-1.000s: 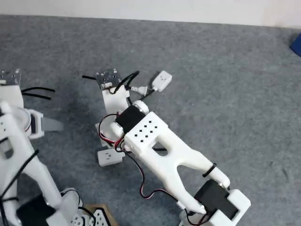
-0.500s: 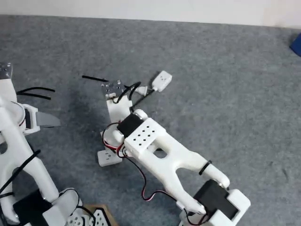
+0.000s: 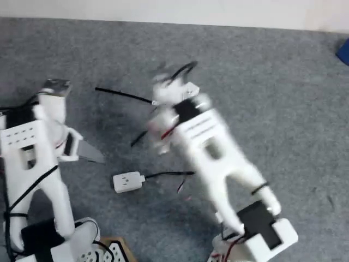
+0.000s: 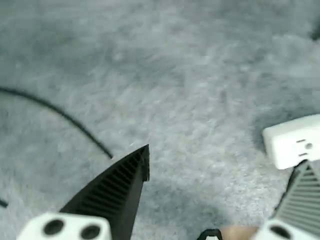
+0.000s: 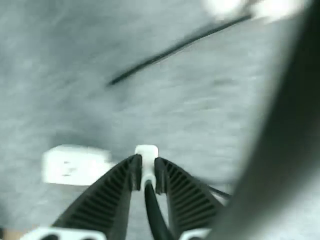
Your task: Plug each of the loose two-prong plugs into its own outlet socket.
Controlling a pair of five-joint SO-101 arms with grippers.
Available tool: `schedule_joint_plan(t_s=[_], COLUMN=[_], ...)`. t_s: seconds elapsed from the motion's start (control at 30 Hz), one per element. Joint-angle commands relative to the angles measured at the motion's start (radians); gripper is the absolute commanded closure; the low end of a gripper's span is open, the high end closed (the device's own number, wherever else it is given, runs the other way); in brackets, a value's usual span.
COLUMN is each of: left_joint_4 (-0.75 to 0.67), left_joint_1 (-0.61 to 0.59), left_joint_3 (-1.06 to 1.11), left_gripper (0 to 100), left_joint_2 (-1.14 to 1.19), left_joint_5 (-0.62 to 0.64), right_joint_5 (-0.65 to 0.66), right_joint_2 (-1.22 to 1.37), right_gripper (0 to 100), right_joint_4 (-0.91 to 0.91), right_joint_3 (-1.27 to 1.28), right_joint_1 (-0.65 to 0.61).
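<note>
While my right gripper (image 5: 146, 167) clamps the small white plug (image 5: 146, 151) on its black cord (image 5: 151, 206), my left gripper (image 4: 222, 161) gapes beside a white rectangular outlet block (image 4: 294, 141).

The setting is a robotics lab or hobby test bench. Indicators: a flat grey carpet-textured work surface (image 3: 294, 120) bounded by a plain white wall edge (image 3: 163, 10); two white printed-plastic arms (image 3: 218, 158) with black servo motor blocks (image 3: 260, 222) and exposed red wiring (image 3: 162, 131); a small bare wooden board (image 3: 121, 246) beside one arm's base; a loose white outlet socket block (image 3: 127, 182) lying unmounted on the surface.
</note>
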Motion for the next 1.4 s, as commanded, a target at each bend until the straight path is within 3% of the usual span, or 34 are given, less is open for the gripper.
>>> schedule_joint_plan(t_s=[0.0,0.1,0.23,0.33,0.47,0.9,1.27,1.37], left_joint_4=[0.038,0.029,-0.034,-0.094,-0.114,-0.19,-0.279,-0.315], left_joint_1=[0.16,0.302,0.429,0.437,0.437,0.44,0.562,0.562], left_joint_3=[0.044,0.157,0.3,0.34,0.331,0.292,0.371,0.371], left_gripper=[59,66,70,68,67,67,67,67], left_joint_2=[-0.012,-0.012,-0.012,-0.012,-0.01,0.001,0.001,0.002], left_joint_5=[-0.035,-0.084,-0.098,-0.101,-0.103,-0.103,-0.097,-0.097], right_joint_5=[0.183,0.278,0.296,0.292,0.261,0.259,0.273,0.275], right_joint_2=[-0.038,-0.122,-0.354,-0.545,-0.727,-0.805,-0.806,-0.806], right_gripper=[99.2,99.2,99.2,99.2,99.2,99.2,99.2,99.2], right_joint_4=[0.163,0.133,-0.104,-0.26,-0.311,-0.303,-0.268,-0.268], right_joint_3=[-0.13,0.004,0.415,0.725,0.944,1.024,0.983,0.98], right_joint_1=[0.176,0.22,0.208,0.174,0.147,0.157,0.41,0.423])
